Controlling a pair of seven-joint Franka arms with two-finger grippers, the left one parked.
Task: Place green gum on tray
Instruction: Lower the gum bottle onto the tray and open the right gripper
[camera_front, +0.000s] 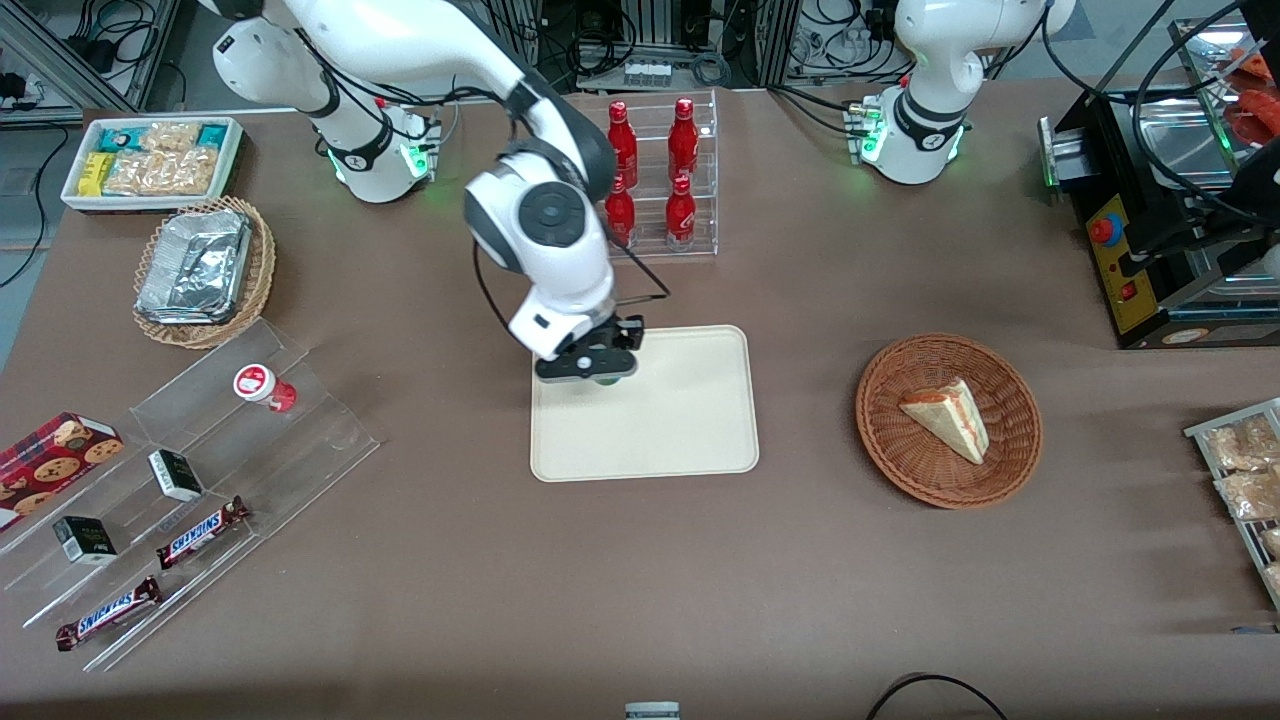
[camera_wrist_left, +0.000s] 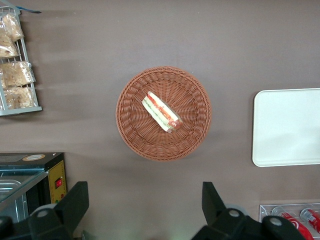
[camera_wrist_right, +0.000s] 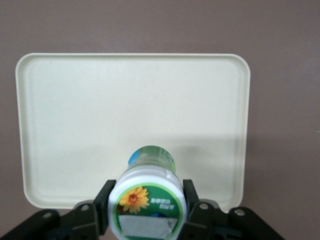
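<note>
My right gripper (camera_front: 603, 372) is shut on the green gum (camera_wrist_right: 148, 197), a small bottle with a white lid and a green-ringed flower label. Its fingers (camera_wrist_right: 101, 202) press on both sides of the lid. In the front view only a sliver of the green gum (camera_front: 606, 379) shows under the gripper. I hold it over the edge of the cream tray (camera_front: 690, 420) that lies nearest the working arm's base; whether it touches the tray (camera_wrist_right: 130, 100) I cannot tell. The tray's edge also shows in the left wrist view (camera_wrist_left: 287, 127).
A red-bodied gum bottle (camera_front: 264, 387) stands on the clear stepped rack (camera_front: 200, 480) with snack bars and small boxes. Red bottles (camera_front: 650, 170) fill a clear rack just past the tray. A wicker basket with a sandwich (camera_front: 948, 420) lies toward the parked arm's end.
</note>
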